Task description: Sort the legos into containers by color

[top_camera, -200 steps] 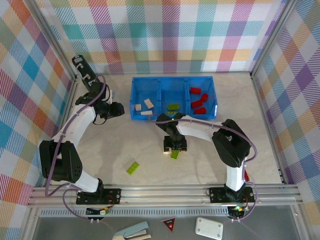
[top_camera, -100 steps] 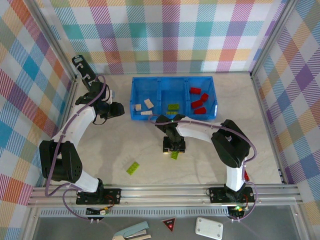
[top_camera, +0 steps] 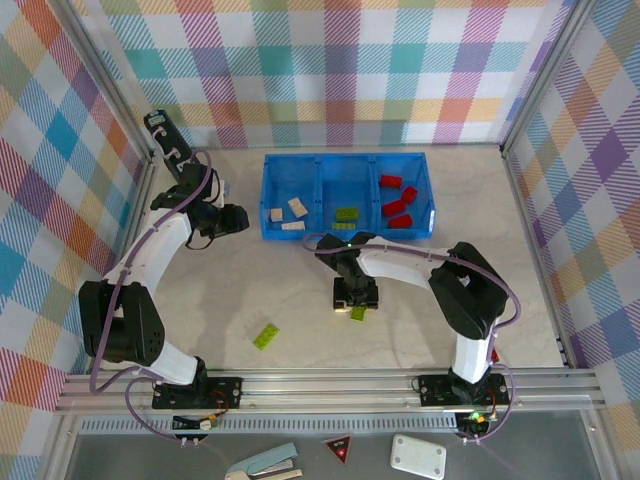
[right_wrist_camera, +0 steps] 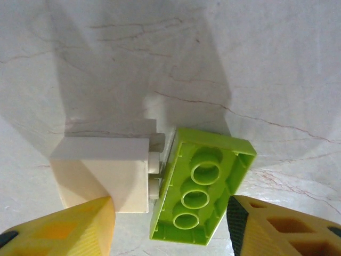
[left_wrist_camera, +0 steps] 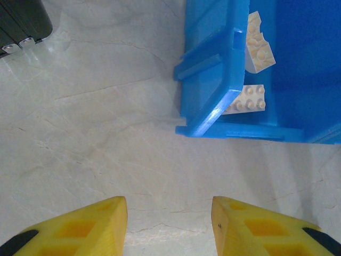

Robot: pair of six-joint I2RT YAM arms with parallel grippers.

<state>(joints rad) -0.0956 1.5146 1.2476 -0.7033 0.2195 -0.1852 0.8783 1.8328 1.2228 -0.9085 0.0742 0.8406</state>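
Observation:
The blue tray stands at the back centre, with cream legos in its left compartment, two green legos in the middle and red legos on the right. In front of it my right gripper points down at the table. Its fingers press on a cream brick lying on its side and an upside-down lime green brick, which touch each other. Another green brick lies loose at front left. My left gripper hovers open and empty beside the tray's left corner.
Plaid walls close the table on three sides and a metal rail runs along the near edge. Bare marble-patterned tabletop lies between the two arms. A dark part sits at the top left of the left wrist view.
The right gripper has shifted a little right and toward the front, and the green brick under it has moved the same way. The left arm has stayed put.

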